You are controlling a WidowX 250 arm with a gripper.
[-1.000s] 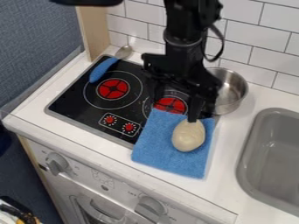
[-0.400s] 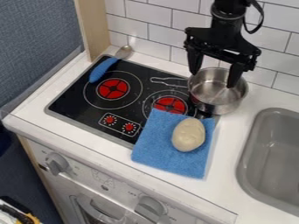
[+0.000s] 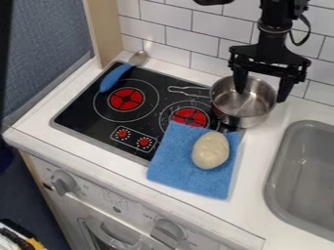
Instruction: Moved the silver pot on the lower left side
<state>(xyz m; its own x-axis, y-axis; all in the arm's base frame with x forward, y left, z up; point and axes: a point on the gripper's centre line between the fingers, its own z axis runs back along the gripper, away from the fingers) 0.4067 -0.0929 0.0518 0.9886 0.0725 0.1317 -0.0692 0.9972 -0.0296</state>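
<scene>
The silver pot stands at the back right of the stove, partly over the stove's right corner, its handle pointing left across the cooktop. My black gripper hangs over the pot with its fingers wide apart. The left finger is over the pot's opening, inside the rim as seen here, and the right one is just beyond the right rim. Nothing is held between them. Whether either finger touches the pot, I cannot tell.
A blue cloth with a beige, potato-like object lies in front of the pot. A blue-handled spoon rests at the stove's back left. The grey sink is at right, the tiled wall behind.
From above the cloth, my gripper has moved back and right to the pot, then a little farther right. Its fingers are now visibly spread. The pot, cloth and beige object have stayed put.
</scene>
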